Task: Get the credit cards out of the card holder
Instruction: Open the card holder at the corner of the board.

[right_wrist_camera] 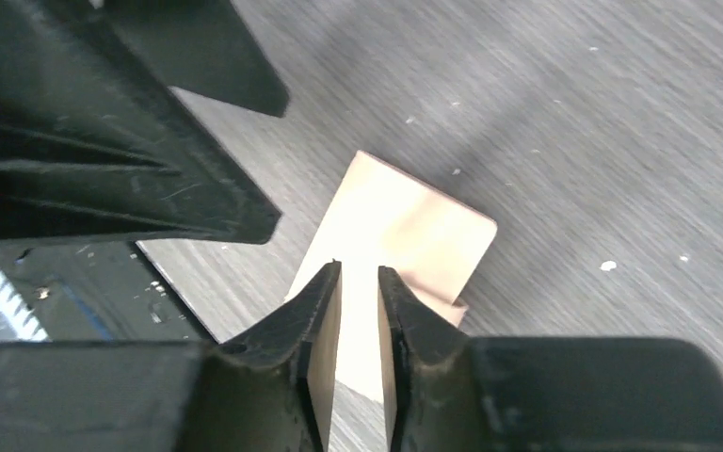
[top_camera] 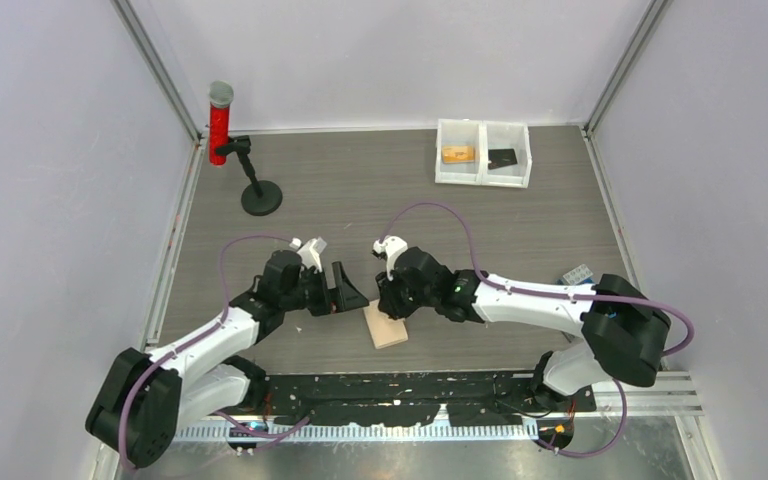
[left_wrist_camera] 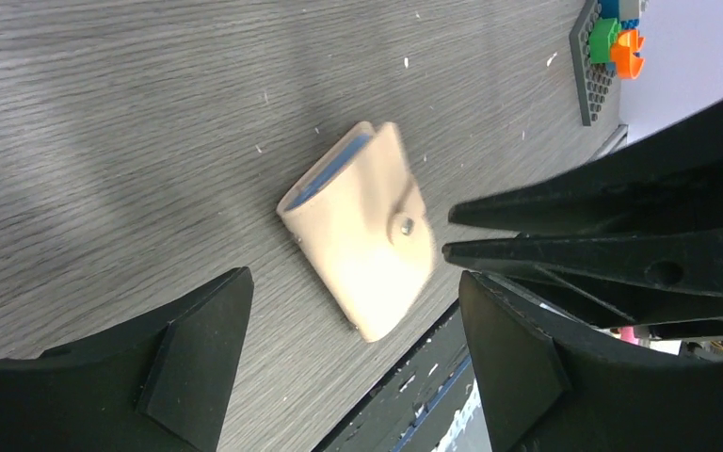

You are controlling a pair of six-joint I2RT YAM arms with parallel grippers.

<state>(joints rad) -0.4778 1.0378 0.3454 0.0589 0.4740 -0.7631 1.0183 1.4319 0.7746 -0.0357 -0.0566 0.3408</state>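
The small tan leather-like bifold card holder (left_wrist_camera: 362,240) lies folded shut on the grey wood-grain table (top_camera: 360,190), near its front edge, snap tab on top. A sliver of grey-blue inner pocket shows along its open edge. The right gripper (right_wrist_camera: 358,268) hangs right over it, jaws a narrow slit apart with nothing between them, tips by the tab side. The left gripper (left_wrist_camera: 353,276) faces it from the other side, jaws spread wide and empty.

At the table's far edge stands a white two-compartment bin (top_camera: 483,178). A thin flat dark card (top_camera: 503,157) lies in its right compartment and a small orange-tan block (top_camera: 457,154) in its left. A red cylinder with a grey cap (top_camera: 220,125) stands clamped in a black stand at the far left.
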